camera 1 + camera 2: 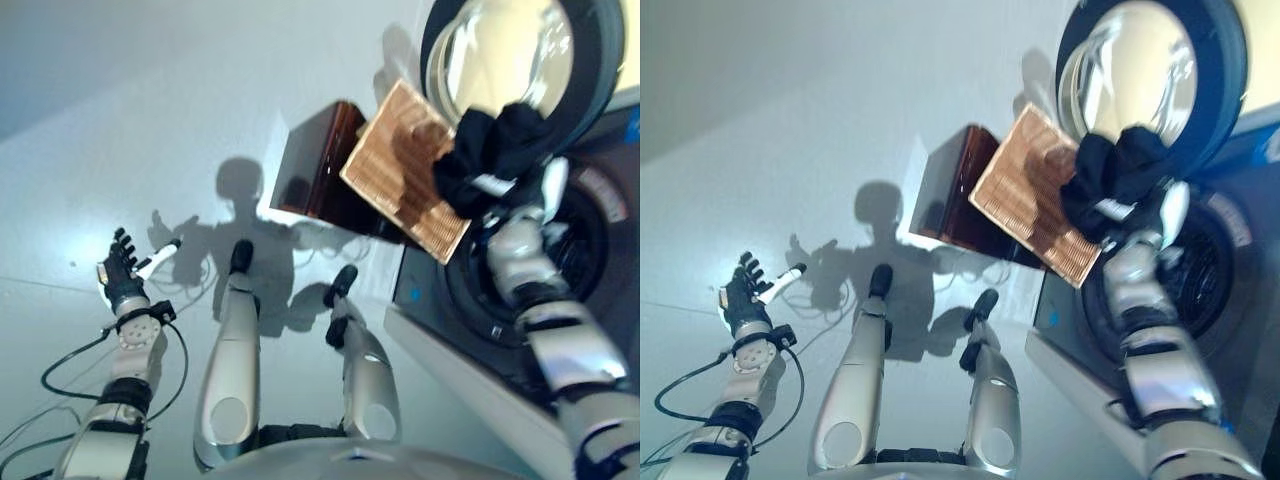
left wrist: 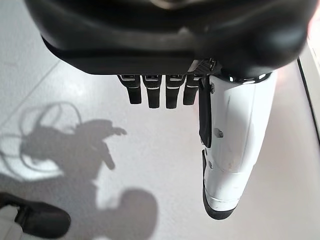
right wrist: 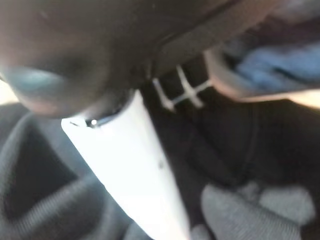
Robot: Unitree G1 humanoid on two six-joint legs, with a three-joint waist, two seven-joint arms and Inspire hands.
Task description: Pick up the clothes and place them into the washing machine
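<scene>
My right hand [image 1: 548, 192] is raised in front of the washing machine, shut on a bundle of dark clothes [image 1: 492, 150] that hangs between the open round door [image 1: 520, 50] and the drum opening [image 1: 592, 262]. The clothes cover part of the right-hand edge of the wicker basket [image 1: 398, 160]. In the right wrist view the white thumb [image 3: 131, 160] presses on dark cloth [image 3: 45, 195]. My left hand [image 1: 121, 272] is open and empty over the floor at the lower left, with fingers [image 2: 156, 93] straight in its wrist view.
The basket rests on the low dark brown box [image 1: 315, 165], left of the machine. The machine's dark front panel [image 1: 432, 290] and white base edge run along the right. Pale floor [image 1: 120, 120] lies to the left.
</scene>
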